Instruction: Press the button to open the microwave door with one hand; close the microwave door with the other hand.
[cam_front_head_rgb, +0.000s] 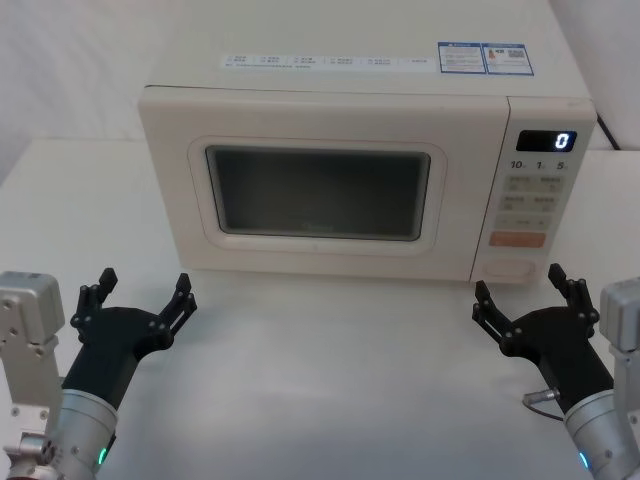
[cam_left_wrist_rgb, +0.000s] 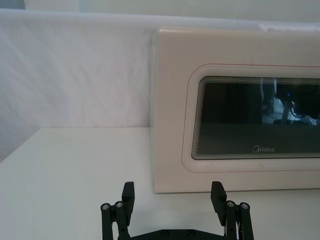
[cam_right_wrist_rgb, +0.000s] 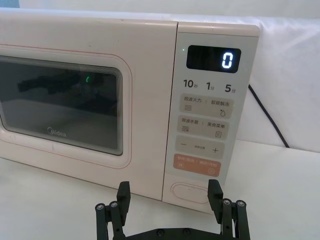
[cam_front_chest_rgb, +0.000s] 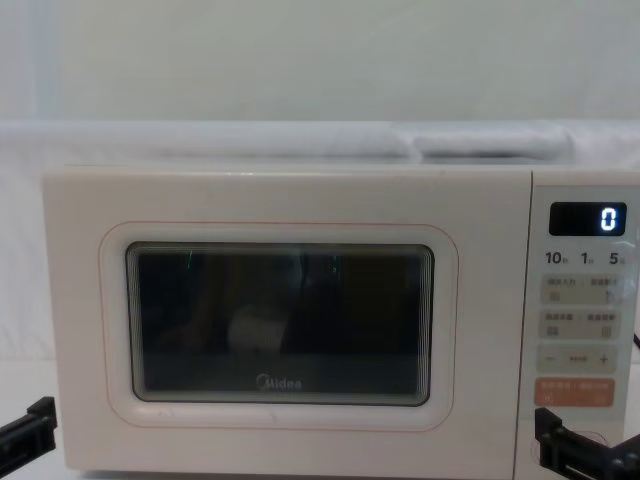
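Microwave door sits flush and shut against the oven body, so by my reading the task has not started: the button is unpressed, the door has not swung out, and both the opening and the closing are left to do. The door stands upright, its dark window facing the robot, its long axis running side to side along the front of the oven. The button lies at the foot of the keypad panel, under the orange key, its long axis also side to side. The right gripper hovers over the white worktop with its fingers spread wide and holding nothing; the button is just ahead of those fingers and roughly between them in the right wrist view, not touched. The left gripper is likewise spread wide and empty, with the door's left lower corner ahead of its fingers and apart from them.
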